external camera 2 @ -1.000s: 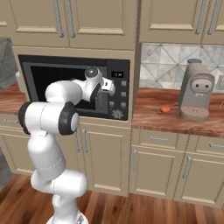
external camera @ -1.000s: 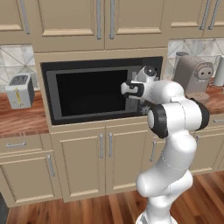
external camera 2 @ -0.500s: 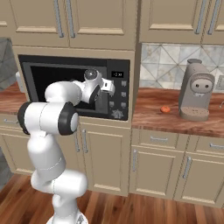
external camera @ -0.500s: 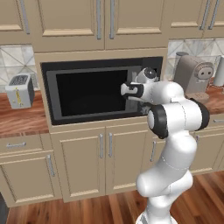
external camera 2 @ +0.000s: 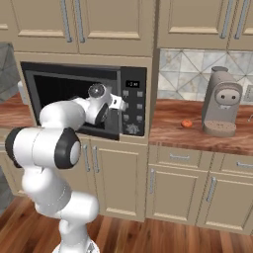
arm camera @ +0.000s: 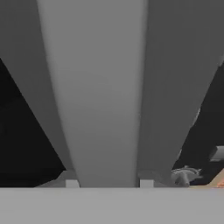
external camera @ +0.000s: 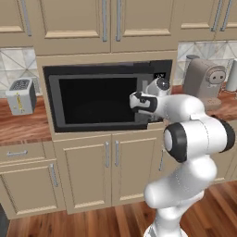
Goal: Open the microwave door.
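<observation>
The black microwave (external camera: 159,76) is built in between the beige cabinets, with its button panel (external camera 2: 133,106) on the right. Its door (external camera: 92,99) has a dark window and stands slightly ajar at the right edge. My gripper (external camera: 135,102) is at the door's right edge, on the vertical grey bar handle. From the right base view the gripper (external camera 2: 118,103) sits just left of the panel. In the hand view the grey handle (arm camera: 105,96) runs down the middle, very close, between the fingers, which look shut on it.
A silver toaster (external camera: 21,96) stands on the counter to the left. To the right, a grey coffee machine (external camera 2: 222,106) and a small orange thing (external camera 2: 186,123) sit on the wooden counter. Beige cabinet doors (external camera: 83,171) are below and above.
My hand has stayed at the handle and shifted only slightly. The door's right edge seems to have come a little way out.
</observation>
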